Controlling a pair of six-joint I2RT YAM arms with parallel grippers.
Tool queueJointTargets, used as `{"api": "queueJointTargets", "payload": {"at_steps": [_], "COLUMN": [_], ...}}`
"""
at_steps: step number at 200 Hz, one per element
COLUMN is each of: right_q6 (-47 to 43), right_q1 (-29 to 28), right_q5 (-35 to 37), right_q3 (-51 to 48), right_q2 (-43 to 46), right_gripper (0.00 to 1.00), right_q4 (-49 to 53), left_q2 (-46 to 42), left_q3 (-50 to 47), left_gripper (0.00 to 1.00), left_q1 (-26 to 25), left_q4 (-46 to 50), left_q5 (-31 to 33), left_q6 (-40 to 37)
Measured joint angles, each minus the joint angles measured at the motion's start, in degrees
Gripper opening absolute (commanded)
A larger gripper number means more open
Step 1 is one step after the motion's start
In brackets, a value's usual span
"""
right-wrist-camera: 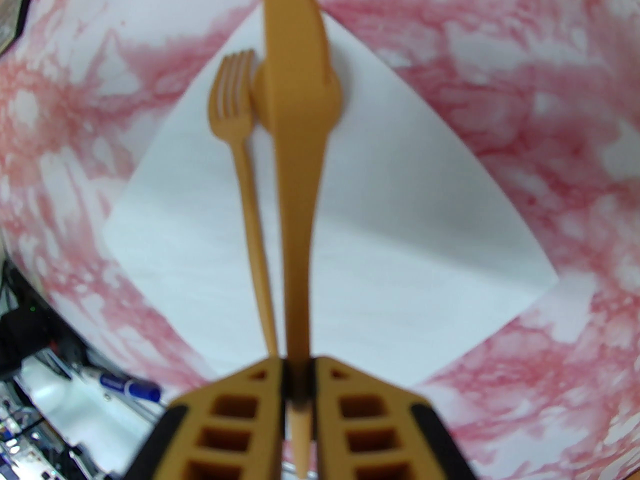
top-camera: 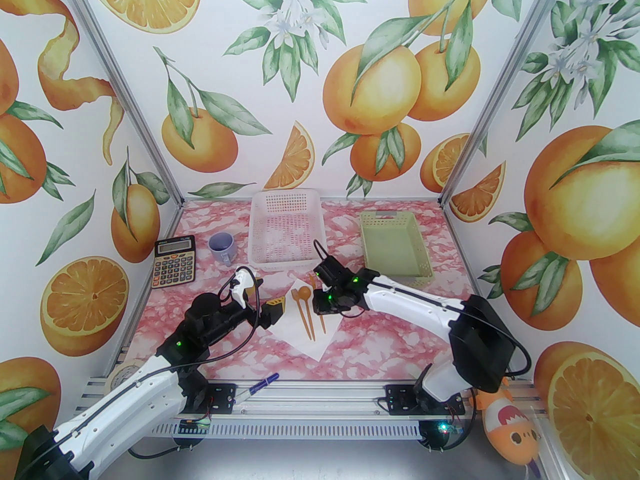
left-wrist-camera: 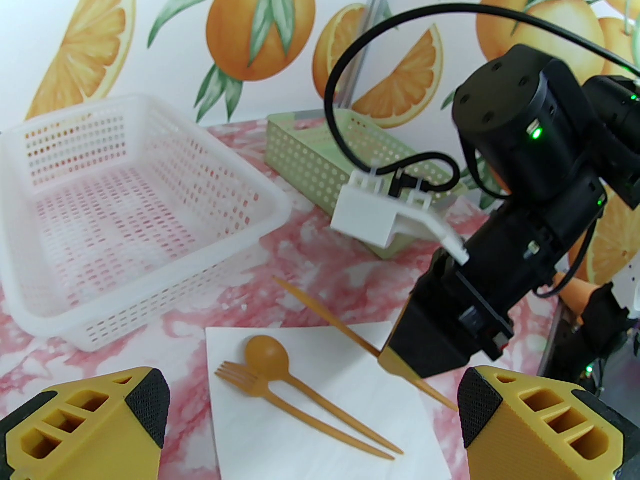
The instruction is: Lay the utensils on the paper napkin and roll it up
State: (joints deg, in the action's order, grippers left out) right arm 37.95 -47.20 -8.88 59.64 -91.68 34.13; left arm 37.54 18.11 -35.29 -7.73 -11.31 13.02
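Observation:
The white paper napkin (top-camera: 320,345) (left-wrist-camera: 250,443) (right-wrist-camera: 400,218) lies flat on the pink marbled table. Two of the utensils rest on it side by side, an orange-brown fork (left-wrist-camera: 245,378) (right-wrist-camera: 232,103) and spoon (left-wrist-camera: 267,353) (right-wrist-camera: 336,99). My right gripper (top-camera: 320,308) (left-wrist-camera: 395,363) (right-wrist-camera: 298,368) is shut on the handle of an orange-brown knife (left-wrist-camera: 320,308) (right-wrist-camera: 295,93). The knife slants over the napkin, its blade covering part of the spoon's bowl in the right wrist view. My left gripper (top-camera: 277,308) (left-wrist-camera: 315,408) stands open just left of the napkin, holding nothing.
Behind the napkin stand a white perforated basket (top-camera: 285,192) and a green basket (top-camera: 425,268). A calculator (top-camera: 174,260) and a lilac mug (top-camera: 221,245) sit at the back left. A blue pen (top-camera: 260,384) and a tape roll (top-camera: 122,373) lie at the near edge.

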Motion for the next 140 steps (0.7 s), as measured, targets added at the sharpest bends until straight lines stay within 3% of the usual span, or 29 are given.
{"api": "queueJointTargets", "payload": {"at_steps": [140], "right_q6": [0.7], "right_q1": [-0.9], "right_q5": [0.13], "right_q3": [-0.96], "right_q2": [-8.02], "right_gripper": [0.17], "right_q4": [-5.38], "left_q2": [-0.81], "left_q3": [-0.02], "left_gripper": [1.0], "left_q1": [0.0], "left_q4": [0.46], "left_q5": [0.46], "left_q6": [0.04]}}
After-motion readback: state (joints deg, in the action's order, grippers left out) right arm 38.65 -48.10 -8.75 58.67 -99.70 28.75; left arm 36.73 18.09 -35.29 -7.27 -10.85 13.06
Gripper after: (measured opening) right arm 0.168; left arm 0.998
